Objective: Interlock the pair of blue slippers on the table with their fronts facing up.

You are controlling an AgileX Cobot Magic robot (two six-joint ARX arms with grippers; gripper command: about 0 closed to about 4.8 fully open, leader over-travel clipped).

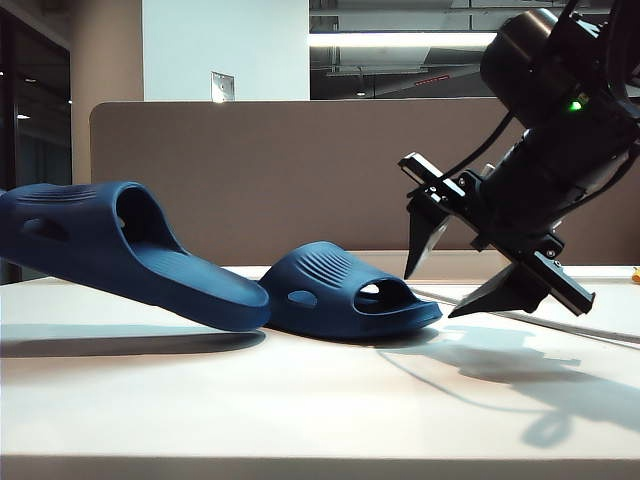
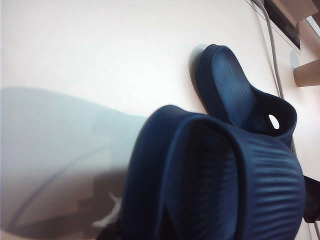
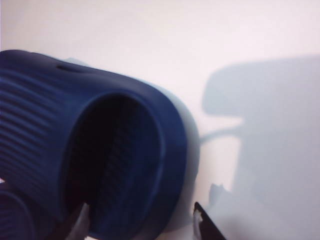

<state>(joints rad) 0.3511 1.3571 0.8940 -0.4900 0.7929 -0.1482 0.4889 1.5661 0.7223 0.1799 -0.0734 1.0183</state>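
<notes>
One of the pair of blue slippers [image 1: 110, 250] hangs tilted above the table [image 1: 300, 400] at the left, its lower end just above the table beside the other slipper [image 1: 340, 290], which lies flat with its strap up. The left wrist view is filled by the raised slipper [image 2: 215, 185], with the lying slipper [image 2: 235, 90] beyond it. My left gripper is outside the exterior view and holds the raised slipper. My right gripper [image 1: 431, 296] stands open at the lying slipper's open end. In the right wrist view that slipper [image 3: 100, 140] reaches between the spread fingers of the right gripper [image 3: 142, 225], and one fingertip [image 3: 207, 225] stands apart from it.
A brown partition panel [image 1: 280, 170] runs along the table's far edge. A thin cable [image 1: 560, 325] lies on the table at the right, under my right arm. The arm's shadow falls on the white top at the right front.
</notes>
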